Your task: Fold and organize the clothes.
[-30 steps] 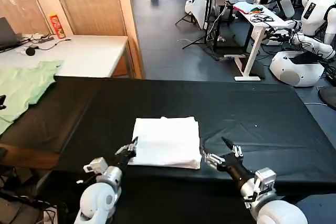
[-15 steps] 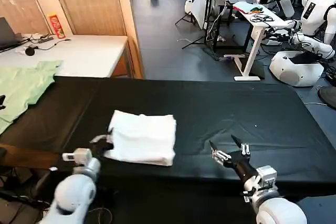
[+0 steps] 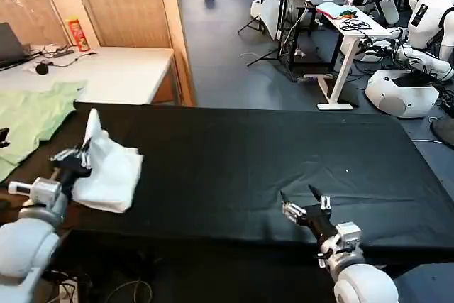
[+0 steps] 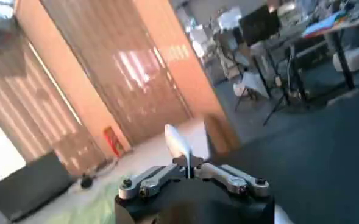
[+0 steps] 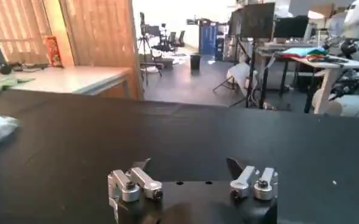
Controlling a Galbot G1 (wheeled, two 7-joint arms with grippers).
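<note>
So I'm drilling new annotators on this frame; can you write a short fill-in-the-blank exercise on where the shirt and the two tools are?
1. The folded white T-shirt is gripped by the ____ tool.
2. The right tool hovers with its fingers ____ and holds nothing.
3. The T-shirt sits near the ____ end of the black table, as the robot sees it.
4. The garment lying beyond that end, the light green garment, is ____ in colour.

Missing words: left; open; left; green
</note>
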